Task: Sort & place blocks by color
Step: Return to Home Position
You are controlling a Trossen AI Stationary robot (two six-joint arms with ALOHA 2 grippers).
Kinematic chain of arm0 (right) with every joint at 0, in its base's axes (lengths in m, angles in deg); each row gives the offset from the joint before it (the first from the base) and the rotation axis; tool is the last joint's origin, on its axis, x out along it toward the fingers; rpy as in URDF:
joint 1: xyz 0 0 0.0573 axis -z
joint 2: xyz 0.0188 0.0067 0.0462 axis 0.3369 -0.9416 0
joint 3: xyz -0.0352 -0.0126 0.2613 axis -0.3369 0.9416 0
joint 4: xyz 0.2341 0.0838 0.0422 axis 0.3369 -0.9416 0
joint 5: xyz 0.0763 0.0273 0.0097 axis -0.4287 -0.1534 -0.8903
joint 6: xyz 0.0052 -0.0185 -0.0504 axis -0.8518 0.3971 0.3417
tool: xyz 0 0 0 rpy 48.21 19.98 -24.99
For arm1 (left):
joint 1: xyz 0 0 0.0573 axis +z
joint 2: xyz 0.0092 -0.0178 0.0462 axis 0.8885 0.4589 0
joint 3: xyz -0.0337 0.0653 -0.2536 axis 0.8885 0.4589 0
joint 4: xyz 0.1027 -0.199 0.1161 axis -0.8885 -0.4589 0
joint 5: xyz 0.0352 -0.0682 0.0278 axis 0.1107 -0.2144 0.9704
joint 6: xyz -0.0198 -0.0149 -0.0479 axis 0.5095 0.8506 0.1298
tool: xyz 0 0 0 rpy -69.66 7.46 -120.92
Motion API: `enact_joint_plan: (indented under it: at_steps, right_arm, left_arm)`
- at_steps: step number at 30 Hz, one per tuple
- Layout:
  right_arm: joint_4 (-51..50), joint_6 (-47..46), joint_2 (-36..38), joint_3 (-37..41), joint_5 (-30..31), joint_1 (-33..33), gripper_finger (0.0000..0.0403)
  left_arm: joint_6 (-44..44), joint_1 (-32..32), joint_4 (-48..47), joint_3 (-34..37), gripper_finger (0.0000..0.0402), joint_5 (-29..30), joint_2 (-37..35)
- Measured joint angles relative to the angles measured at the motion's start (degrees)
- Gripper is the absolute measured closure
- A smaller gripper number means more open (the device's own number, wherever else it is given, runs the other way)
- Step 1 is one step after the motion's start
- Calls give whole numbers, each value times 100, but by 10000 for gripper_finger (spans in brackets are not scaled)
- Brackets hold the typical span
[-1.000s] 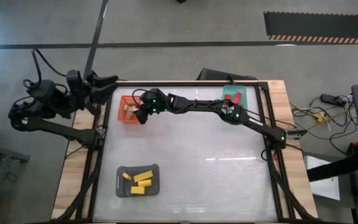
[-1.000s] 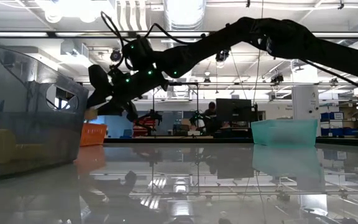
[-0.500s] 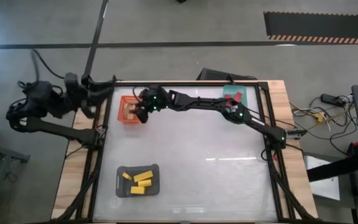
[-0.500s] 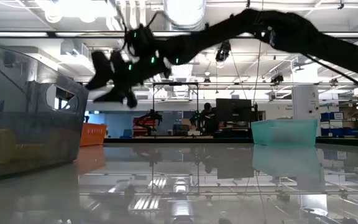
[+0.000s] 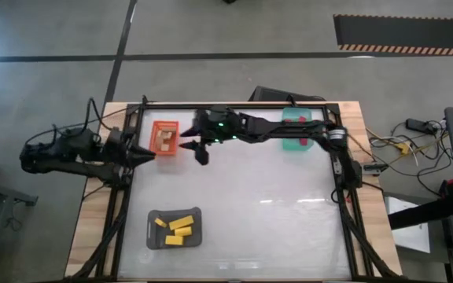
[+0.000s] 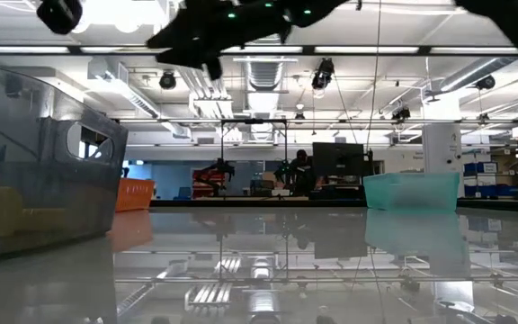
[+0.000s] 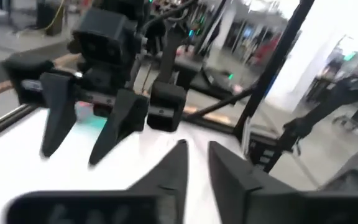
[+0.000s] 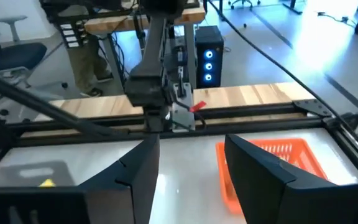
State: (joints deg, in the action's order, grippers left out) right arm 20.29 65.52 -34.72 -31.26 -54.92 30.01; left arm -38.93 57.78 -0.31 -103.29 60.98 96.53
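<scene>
Your right gripper (image 5: 195,148) has drawn back from the orange tray (image 5: 165,124), fingers spread and empty; the tan blocks (image 5: 164,140) lie inside it. Sorting looks done, so next retract fully home. The left arm (image 5: 77,154) waits at frame left.

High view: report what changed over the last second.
The right gripper drew back off the orange tray toward the table's middle and rose; it is open and empty. The left gripper swung in from outside the table's corner to beside that tray. The trays and blocks stayed put.
</scene>
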Motion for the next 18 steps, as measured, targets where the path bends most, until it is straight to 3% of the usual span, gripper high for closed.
enact_joint_plan:
  at_steps: [3,10,14,18]
  right_arm:
    - [469,-25,580,1051,7,4,237]
    - [948,-1261,1880,2835,5,6,253]
    - [1318,-484,2632,3957,85,-147,257]
    - [2127,303,3519,5152,289,-282,256]
  left_arm:
    - [21,0,613,723,392,-29,-580]
    - [-199,4,1095,1965,383,-13,-1723]
    - [-461,4,1104,2416,393,-21,-2170]
    - [-894,4,1102,2593,400,-29,-2152]
